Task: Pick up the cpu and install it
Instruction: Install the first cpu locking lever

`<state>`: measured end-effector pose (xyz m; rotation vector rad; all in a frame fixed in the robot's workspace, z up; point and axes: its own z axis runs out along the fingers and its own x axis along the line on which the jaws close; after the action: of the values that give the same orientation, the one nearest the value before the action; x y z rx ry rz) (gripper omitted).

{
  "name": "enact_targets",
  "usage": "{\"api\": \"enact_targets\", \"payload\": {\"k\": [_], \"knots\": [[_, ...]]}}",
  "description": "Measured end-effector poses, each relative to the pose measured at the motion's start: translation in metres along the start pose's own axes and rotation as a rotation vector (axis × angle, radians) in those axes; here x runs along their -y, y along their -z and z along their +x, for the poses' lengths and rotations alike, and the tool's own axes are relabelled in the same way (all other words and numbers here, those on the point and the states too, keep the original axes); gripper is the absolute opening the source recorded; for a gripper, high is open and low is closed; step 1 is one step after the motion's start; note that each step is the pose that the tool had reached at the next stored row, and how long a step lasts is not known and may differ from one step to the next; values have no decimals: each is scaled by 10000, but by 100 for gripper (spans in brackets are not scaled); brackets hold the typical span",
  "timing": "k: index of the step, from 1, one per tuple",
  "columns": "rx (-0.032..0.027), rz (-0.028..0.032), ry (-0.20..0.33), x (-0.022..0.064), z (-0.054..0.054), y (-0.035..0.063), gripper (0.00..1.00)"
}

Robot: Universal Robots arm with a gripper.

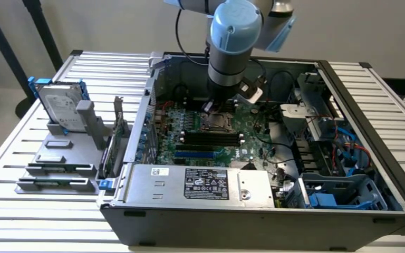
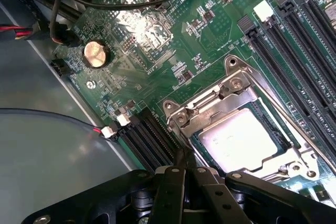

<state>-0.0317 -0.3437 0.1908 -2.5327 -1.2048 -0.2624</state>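
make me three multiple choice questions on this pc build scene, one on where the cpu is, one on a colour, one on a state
1. Where is the cpu?
A. In the motherboard socket, inside the metal frame
B. On the grey holder outside the case
C. On top of the power supply

2. What colour is the frame around the hard drive?
A. Red
B. Blue
C. Yellow

3. What state is the computer case in?
A. Closed, side panel on
B. Standing upright on its feet
C. Lying flat, side open

Answers:
1 A, the wrist view shows the silver chip sitting in the socket with the frame around it.
2 B, blue edges show around the drive at the exterior view's left.
3 C, the motherboard is exposed from above, and the gripper reaches down into it.
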Motion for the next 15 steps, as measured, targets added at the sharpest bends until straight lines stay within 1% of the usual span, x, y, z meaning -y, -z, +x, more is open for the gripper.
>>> {"api": "enact_targets", "payload": {"k": [11, 13, 15], "knots": [[-45, 37, 1, -59, 42, -1, 11], [-64, 53, 1, -69, 46, -1, 11], [-101, 82, 2, -80, 48, 1, 11]]}}
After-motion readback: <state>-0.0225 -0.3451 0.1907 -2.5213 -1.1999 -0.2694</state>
